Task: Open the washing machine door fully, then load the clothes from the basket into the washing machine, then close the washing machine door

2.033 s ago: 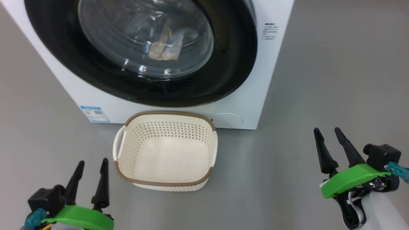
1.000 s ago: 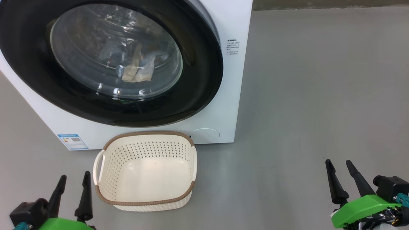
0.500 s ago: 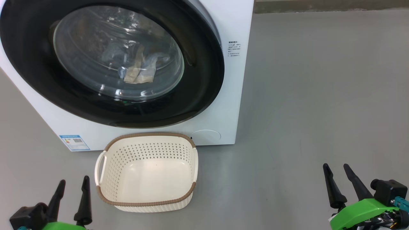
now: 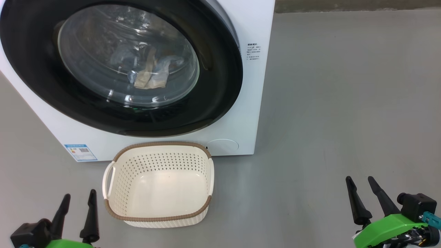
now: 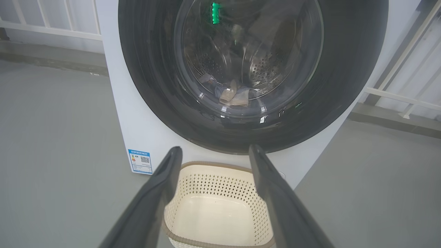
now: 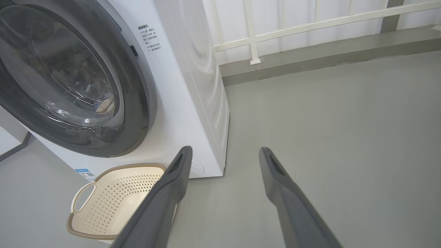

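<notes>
Looks down from the head at a white front-loading washing machine (image 4: 256, 103) on a grey floor (image 4: 344, 103). Shows the washing machine door (image 4: 220, 103) shut flat against the front, a glossy black rim around a bulging glass window (image 4: 96, 44). Reveals, through the glass, a small heap of clothes (image 4: 148, 77) (beige and blue-grey pieces) lying low in the steel drum (image 5: 265, 65). Bears a blue label sticker (image 4: 80, 152) at the lower left corner of the front and a round cap (image 4: 223, 146) at the lower right.

Places the basket (image 4: 158, 162) on the floor just in front of the machine, below the door: cream, perforated, brown woven-look rim, empty, smooth bottom in plain sight.

Sets the left gripper (image 4: 79, 193) at the lower left, near the basket's left handle (image 4: 107, 181) yet apart from it, both dark fingers (image 4: 91, 217) spread wide, gripping nothing. Sets the right gripper (image 4: 359, 177) at the lower right, well apart from basket and machine, fingers (image 4: 357, 203) likewise spread wide above bare floor, gripping nothing.

Frames, from the left wrist, the basket's far rim and the bottom of the door between the two spread fingers. Adds, from the right wrist, a white railing (image 6: 310, 24) behind the machine.
</notes>
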Available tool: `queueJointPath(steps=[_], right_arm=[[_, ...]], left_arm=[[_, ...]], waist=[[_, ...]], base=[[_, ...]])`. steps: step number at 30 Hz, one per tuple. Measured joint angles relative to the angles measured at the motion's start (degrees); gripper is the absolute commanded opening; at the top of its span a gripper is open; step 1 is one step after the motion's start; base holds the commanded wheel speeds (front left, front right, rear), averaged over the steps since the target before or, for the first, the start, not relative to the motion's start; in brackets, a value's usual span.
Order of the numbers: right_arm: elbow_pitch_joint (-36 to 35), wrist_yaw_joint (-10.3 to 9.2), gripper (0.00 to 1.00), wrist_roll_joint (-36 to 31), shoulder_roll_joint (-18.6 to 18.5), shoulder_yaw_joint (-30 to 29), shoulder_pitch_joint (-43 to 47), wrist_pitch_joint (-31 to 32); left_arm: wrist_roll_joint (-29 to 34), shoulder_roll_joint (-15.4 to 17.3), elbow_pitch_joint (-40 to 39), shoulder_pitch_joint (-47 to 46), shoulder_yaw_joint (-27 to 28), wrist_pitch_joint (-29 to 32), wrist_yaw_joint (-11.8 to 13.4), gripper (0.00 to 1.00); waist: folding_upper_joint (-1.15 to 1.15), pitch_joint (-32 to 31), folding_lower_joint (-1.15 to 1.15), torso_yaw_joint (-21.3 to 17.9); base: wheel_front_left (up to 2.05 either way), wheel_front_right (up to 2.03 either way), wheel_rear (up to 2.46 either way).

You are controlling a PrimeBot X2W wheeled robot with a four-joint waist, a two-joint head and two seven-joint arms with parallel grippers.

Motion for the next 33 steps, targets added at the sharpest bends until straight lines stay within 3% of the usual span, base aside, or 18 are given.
queueJointPath(steps=[3, 4, 11, 33], right_arm=[[-0.15, 0.00, 1.00, 0.01, -0.02, 0.29, -0.01, 0.00], [-0.04, 0.00, 0.00, 0.01, 0.01, 0.40, 0.01, 0.01], [3.50, 0.00, 0.00, 0.79, 2.24, 0.56, 1.52, 0.55], [1.65, 0.00, 0.00, 12.16, 3.14, -0.88, 1.57, 4.12]], left_arm=[[1.26, -0.36, 0.00, 0.00, 1.00, 0.00, 0.00, 1.00], [1.76, -0.64, 0.10, 0.01, 1.37, 0.01, 0.00, 0.00], [0.94, -3.83, 3.34, 1.79, 0.33, 0.54, 0.05, 0.00], [-10.68, -4.48, 3.16, 1.86, 1.49, 4.02, 0.07, 0.00]], waist=[[0.00, 0.29, 0.00, 0.00], [0.00, 0.40, 0.00, 0.00], [0.00, 0.38, 0.00, 0.01], [0.00, -0.11, 0.01, 0.11]], base=[[0.00, 0.00, 0.00], [0.00, 0.00, 0.00], [0.00, 0.00, 0.00], [0.00, 0.00, 0.00]])
